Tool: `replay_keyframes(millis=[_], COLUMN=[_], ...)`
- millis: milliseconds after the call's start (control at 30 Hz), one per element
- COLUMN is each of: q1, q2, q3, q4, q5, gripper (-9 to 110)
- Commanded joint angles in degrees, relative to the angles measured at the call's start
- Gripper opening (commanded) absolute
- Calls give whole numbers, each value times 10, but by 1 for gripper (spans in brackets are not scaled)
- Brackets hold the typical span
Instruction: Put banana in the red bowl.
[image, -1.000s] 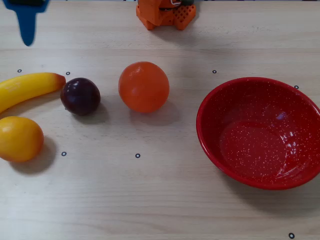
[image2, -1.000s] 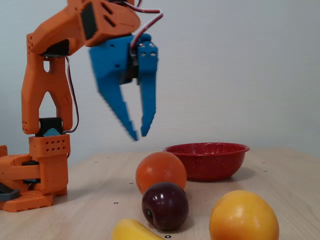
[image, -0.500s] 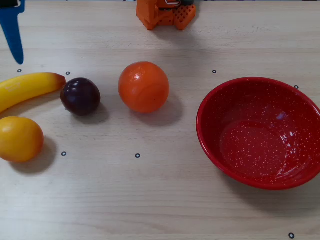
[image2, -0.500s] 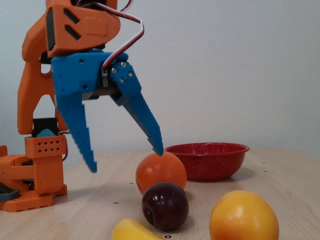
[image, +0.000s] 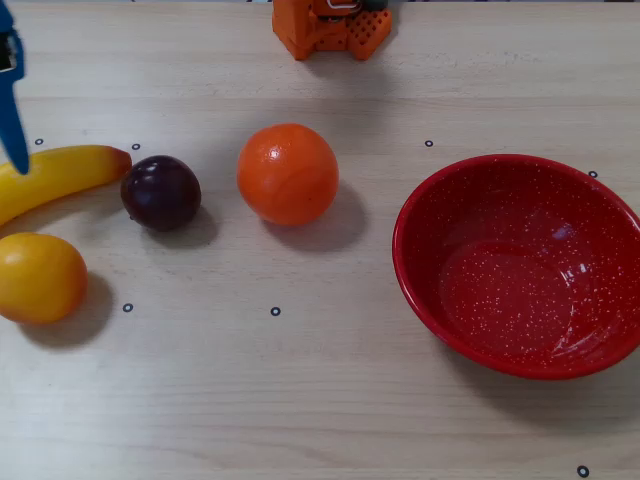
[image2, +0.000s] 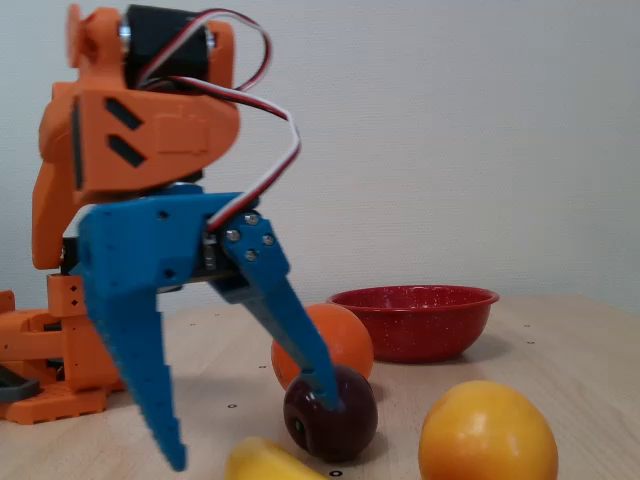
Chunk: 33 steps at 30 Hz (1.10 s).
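Probably light, stiff and slippery, the banana (image: 55, 176) is lying under the wide-open, empty gripper (image2: 250, 430), inviting a mid-body grasp.

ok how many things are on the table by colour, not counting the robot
yellow: 2, the banana and a round yellow-orange fruit
orange: 1, the ball
dark purple: 1, the plum
red: 1, the red bowl
total: 5
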Motion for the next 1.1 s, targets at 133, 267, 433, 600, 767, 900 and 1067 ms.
replay_keyframes(millis=[133,267,433,600,767,900,1067], q1=[16,17,5,-10,-20,-33,-49], q2=[4,-18,-65,-113,-126,-131,-136], q3=[-74,-91,-142,-191,-189,-185,-178], q4=[-27,-15,-7,-3,-14,-19,-18], q5=[-45,-61,-66,-78,-87,-83,-83], gripper=[36,36,35,34,34,34,33])
